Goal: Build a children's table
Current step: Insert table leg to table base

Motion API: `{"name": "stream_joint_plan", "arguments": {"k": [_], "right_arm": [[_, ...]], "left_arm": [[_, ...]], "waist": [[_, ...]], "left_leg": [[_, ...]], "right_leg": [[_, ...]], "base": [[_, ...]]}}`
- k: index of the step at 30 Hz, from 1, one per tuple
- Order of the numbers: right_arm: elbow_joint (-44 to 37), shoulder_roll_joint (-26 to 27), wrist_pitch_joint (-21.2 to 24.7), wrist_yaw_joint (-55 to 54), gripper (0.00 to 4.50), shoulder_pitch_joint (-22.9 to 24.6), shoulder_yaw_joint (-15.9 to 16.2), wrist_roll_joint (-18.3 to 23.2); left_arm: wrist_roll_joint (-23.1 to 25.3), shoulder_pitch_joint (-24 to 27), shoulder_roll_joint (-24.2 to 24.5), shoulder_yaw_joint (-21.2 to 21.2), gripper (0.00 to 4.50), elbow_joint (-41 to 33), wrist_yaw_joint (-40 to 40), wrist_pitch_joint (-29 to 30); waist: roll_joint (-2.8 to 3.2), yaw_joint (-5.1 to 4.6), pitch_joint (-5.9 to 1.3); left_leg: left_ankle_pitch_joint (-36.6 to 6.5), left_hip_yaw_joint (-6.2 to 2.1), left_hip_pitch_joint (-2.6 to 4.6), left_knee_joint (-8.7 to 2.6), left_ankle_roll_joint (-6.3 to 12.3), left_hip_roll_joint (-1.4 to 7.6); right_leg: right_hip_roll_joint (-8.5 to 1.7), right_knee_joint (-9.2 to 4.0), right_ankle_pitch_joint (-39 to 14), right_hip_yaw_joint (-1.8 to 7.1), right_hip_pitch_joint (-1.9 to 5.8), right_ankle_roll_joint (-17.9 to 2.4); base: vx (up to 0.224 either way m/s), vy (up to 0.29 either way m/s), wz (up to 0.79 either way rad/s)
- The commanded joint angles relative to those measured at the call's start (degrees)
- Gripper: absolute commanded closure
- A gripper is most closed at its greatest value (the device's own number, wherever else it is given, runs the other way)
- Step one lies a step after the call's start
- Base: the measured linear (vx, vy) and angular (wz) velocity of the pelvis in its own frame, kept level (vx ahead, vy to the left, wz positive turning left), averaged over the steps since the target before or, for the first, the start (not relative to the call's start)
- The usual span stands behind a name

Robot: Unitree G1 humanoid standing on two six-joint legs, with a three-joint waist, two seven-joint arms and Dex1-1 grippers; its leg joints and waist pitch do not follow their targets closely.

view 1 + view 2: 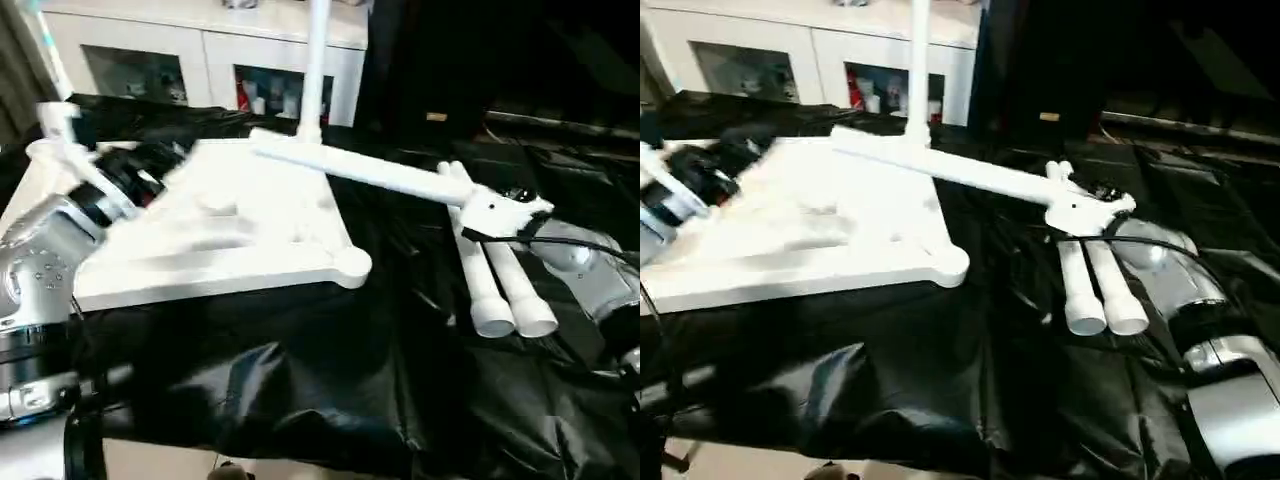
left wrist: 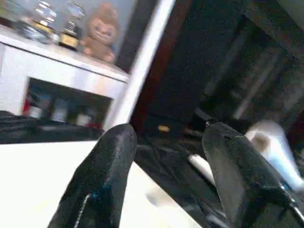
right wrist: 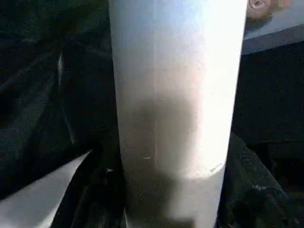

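- My right end effector [image 1: 500, 212] grips a leg [image 1: 380, 177] slanting over the table top's [image 1: 215, 235] far right corner; a slip drops it.
- My left end effector [image 2: 166, 175], fingers spread and holding nothing, hovers over the top's left side and could knock it.

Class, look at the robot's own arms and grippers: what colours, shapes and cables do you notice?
Both forearms, left and right, are rounded silver metal with black joint rings. The left gripper has two thick, rounded black fingers. A thin black cable loops over the right wrist.
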Motion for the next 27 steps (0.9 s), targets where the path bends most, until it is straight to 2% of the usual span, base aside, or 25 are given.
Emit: {"name": "stream_joint_plan", "arguments": {"k": [1, 2, 3, 4, 5, 6, 7, 8, 9, 10, 11, 13, 14, 15, 16, 17, 18, 19, 21, 24, 25, 26, 27], "right_arm": [[-0.9, 2.7, 4.3, 2.9, 2.59, -0.4, -7.2, 10.1], [-1.4, 3.8, 5.4, 4.2, 2.60, -0.5, -8.8, 12.5], [-2.9, 5.6, 8.1, 6.7, 2.60, -0.6, -11.2, 17.0], [-3.1, 5.8, 8.4, 6.9, 2.60, -0.6, -11.4, 17.4], [-6.8, 9.1, 14.5, 11.3, 2.60, -0.6, -15.3, 25.2], [-7.5, 9.6, 15.5, 12.0, 2.60, -0.5, -15.7, 26.3], [-12.1, 12.2, 21.6, 16.2, 2.60, 0.0, -18.1, 33.5], [-15.8, 13.6, 26.5, 19.1, 2.60, 0.7, -18.7, 38.2], [-17.8, 14.2, 29.2, 20.7, 2.60, 1.1, -18.8, 40.6], [-21.4, 14.7, 34.4, 24.0, 2.60, 2.2, -18.0, 44.3], [-21.4, 14.7, 34.4, 24.0, 2.61, 2.2, -18.0, 44.3], [-27.0, 14.9, 41.6, 29.8, 2.61, 4.3, -16.4, 49.3], [-30.4, 14.5, 45.9, 33.2, 2.61, 5.6, -15.3, 52.3], [-32.0, 14.3, 47.8, 34.6, 2.61, 6.2, -14.8, 53.7], [-36.5, 13.7, 54.1, 38.0, 2.61, 7.8, -14.3, 57.9], [-39.0, 13.3, 57.9, 39.3, 2.61, 8.6, -14.4, 60.7], [-39.0, 13.3, 57.9, 39.3, 2.61, 8.6, -14.4, 60.7], [-40.8, 12.9, 60.7, 40.6, 2.61, 9.2, -14.6, 63.0], [-43.4, 11.6, 64.4, 43.4, 2.61, 10.3, -14.0, 65.6], [-45.2, 10.6, 66.5, 44.9, 2.61, 11.2, -13.3, 66.5], [-46.1, 10.3, 67.7, 45.2, 2.61, 11.5, -13.2, 66.9], [-46.1, 10.3, 67.7, 45.2, 2.61, 11.5, -13.2, 66.9], [-47.2, 10.0, 69.5, 45.1, 2.61, 11.8, -13.6, 67.5]], "left_arm": [[-0.1, -0.3, -0.9, 0.1, 1.71, -0.2, 1.4, -0.2], [0.1, -0.2, -1.1, 0.0, 1.71, -0.3, 1.6, -0.2], [0.7, 0.0, -1.3, -0.8, 1.71, -0.4, 1.7, 0.2], [0.8, 0.0, -1.3, -0.8, 1.71, -0.4, 1.8, 0.2], [3.7, 0.9, -1.1, -4.3, 1.71, -0.8, 1.9, -0.1], [4.4, 1.1, -1.0, -5.1, 1.71, -1.0, 1.9, -0.2], [8.3, 2.3, -0.5, -9.9, 1.71, -2.1, 1.7, -1.1], [9.2, 3.0, -0.8, -12.6, 1.71, -3.6, 0.8, -1.1], [9.3, 3.3, -1.1, -13.8, 1.71, -4.5, 0.2, -1.0], [8.5, 3.4, -2.0, -15.3, 1.71, -6.1, -1.2, -0.6], [8.5, 3.4, -2.0, -15.3, 1.71, -6.1, -1.2, -0.6], [6.8, 3.1, -3.4, -17.2, 1.71, -8.2, -3.4, 0.2], [6.4, 2.3, -4.2, -18.5, 1.71, -8.8, -4.5, 0.5], [6.2, 1.9, -4.6, -19.1, 1.71, -9.0, -4.9, 0.7], [5.4, 0.6, -5.8, -20.5, 1.71, -9.5, -6.0, 1.4], [4.4, -0.3, -6.9, -21.0, 1.71, -9.7, -6.3, 2.2], [4.4, -0.3, -6.9, -21.0, 1.71, -9.7, -6.3, 2.2], [2.9, -1.3, -8.1, -21.1, 1.71, -9.8, -6.4, 3.2], [-1.0, -3.7, -10.9, -20.7, 1.71, -9.7, -6.7, 6.5], [-4.0, -5.5, -12.8, -20.6, 1.71, -9.6, -7.8, 9.1], [-5.9, -6.2, -13.7, -20.5, 1.53, -9.8, -9.0, 10.7], [-5.9, -6.2, -13.7, -20.5, 1.42, -9.8, -9.0, 10.7], [-7.7, -6.5, -14.1, -20.7, 1.42, -10.3, -10.3, 12.4]], "waist": [[0.21, 0.05, -4.11], [0.16, 0.02, -4.19], [0.22, -0.06, -4.14], [0.37, 0.15, -4.18], [0.30, 0.12, -4.21], [0.31, 0.10, -4.20], [0.42, 0.26, -4.28], [0.40, 0.21, -4.25], [0.65, 0.44, -4.29], [0.70, 0.54, -4.39], [0.64, 0.63, -4.36], [0.64, 1.09, -4.30], [0.48, 1.48, -4.26], [0.47, 1.57, -4.12], [0.45, 1.91, -4.06], [0.55, 2.35, -4.11], [0.31, 2.39, -4.02], [0.04, 2.80, -4.05], [-0.17, 3.19, -3.92], [-0.28, 3.42, -3.81], [-0.16, 3.51, -3.78], [-0.24, 3.51, -3.78], [-0.07, 3.47, -3.84]], "left_leg": [[-16.0, 0.01, 0.85, -3.45, 0.24, 0.61], [-15.9, 0.06, 0.86, -3.44, 0.45, 0.58], [-16.2, 0.04, 0.88, -3.51, 1.02, 0.64], [-15.2, -0.14, 0.76, -3.65, 0.86, 0.84], [-15.0, -0.08, 0.73, -3.62, 0.94, 0.78], [-14.8, -0.23, 0.68, -3.79, 1.62, 0.96], [-14.2, -0.26, 0.86, -3.87, 1.63, 1.05], [-14.0, -0.36, 0.81, -3.99, 1.90, 1.24], [-13.6, -0.44, 0.93, -4.05, 2.09, 1.41], [-12.3, -0.36, 0.82, -4.04, 1.78, 1.36], [-11.8, -0.30, 0.78, -4.06, 1.81, 1.28], [-11.8, -0.26, 0.89, -4.08, 1.07, 1.40], [-12.2, -0.24, 0.91, -4.11, 0.61, 1.45], [-12.5, -0.13, 1.00, -4.14, 0.64, 1.23], [-13.1, -0.12, 1.21, -4.18, 0.62, 1.31], [-13.2, -0.16, 1.38, -4.14, 0.68, 1.37], [-13.3, -0.13, 1.31, -4.20, 0.67, 1.40], [-13.2, -0.26, 0.95, -4.28, -0.16, 1.40], [-13.6, -0.15, 1.08, -4.10, -0.58, 1.28], [-13.8, -0.22, 0.94, -4.07, -1.06, 1.09], [-13.8, -0.27, 0.97, -4.05, -1.18, 1.03], [-13.7, -0.26, 0.99, -4.03, -1.17, 0.99], [-13.5, -0.39, 0.91, -4.04, -1.29, 0.96]], "right_leg": [[-3.38, -4.36, -17.1, 2.32, 2.93, -7.6], [-3.25, -4.31, -16.7, 2.30, 2.98, -7.7], [-3.25, -4.28, -16.0, 2.35, 2.99, -8.0], [-3.43, -4.21, -15.1, 2.26, 3.08, -8.5], [-3.29, -4.17, -14.4, 2.29, 3.11, -8.8], [-3.48, -3.97, -13.6, 2.41, 3.29, -8.8], [-3.49, -4.12, -13.3, 2.35, 3.25, -8.9], [-3.65, -4.02, -13.0, 2.43, 3.32, -8.9], [-3.82, -3.99, -12.5, 2.49, 3.30, -9.1], [-3.93, -3.94, -11.8, 2.45, 3.36, -9.9], [-3.87, -4.02, -11.2, 2.47, 3.57, -10.2], [-3.96, -4.09, -11.2, 2.49, 3.39, -11.0], [-4.15, -4.21, -12.3, 2.51, 3.34, -10.7], [-3.93, -4.48, -13.2, 2.52, 3.43, -10.3], [-3.97, -4.73, -14.5, 2.55, 3.30, -9.8], [-4.07, -4.74, -15.1, 2.54, 3.32, -9.5], [-4.08, -4.76, -15.7, 2.59, 3.25, -9.3], [-4.37, -4.86, -17.9, 2.45, 3.36, -8.5], [-4.55, -5.14, -20.3, 2.47, 3.16, -7.9], [-4.62, -5.82, -25.3, 2.33, 3.12, -5.3], [-4.67, -6.12, -26.9, 2.29, 3.03, -4.4], [-4.69, -6.24, -27.5, 2.26, 2.99, -4.0], [-4.68, -6.23, -28.1, 2.16, 3.04, -3.6]], "base": [[0.000, 0.000, 0.00], [0.000, 0.000, 0.00], [0.000, 0.000, 0.00], [0.000, 0.000, 0.00], [0.000, 0.000, 0.00], [0.000, 0.000, 0.00], [0.000, 0.000, 0.00], [0.000, 0.000, 0.00], [0.000, 0.000, 0.00], [0.000, 0.000, 0.00], [0.000, 0.000, 0.00], [0.000, 0.000, 0.00], [0.000, 0.000, 0.00], [0.000, 0.000, 0.00], [0.000, 0.000, 0.00], [0.000, 0.000, 0.00], [0.000, 0.000, 0.00], [0.000, 0.000, 0.00], [0.000, 0.000, 0.00], [0.000, 0.000, 0.00], [0.000, 0.000, 0.00], [0.000, 0.000, 0.00], [0.000, 0.000, 0.00]]}}
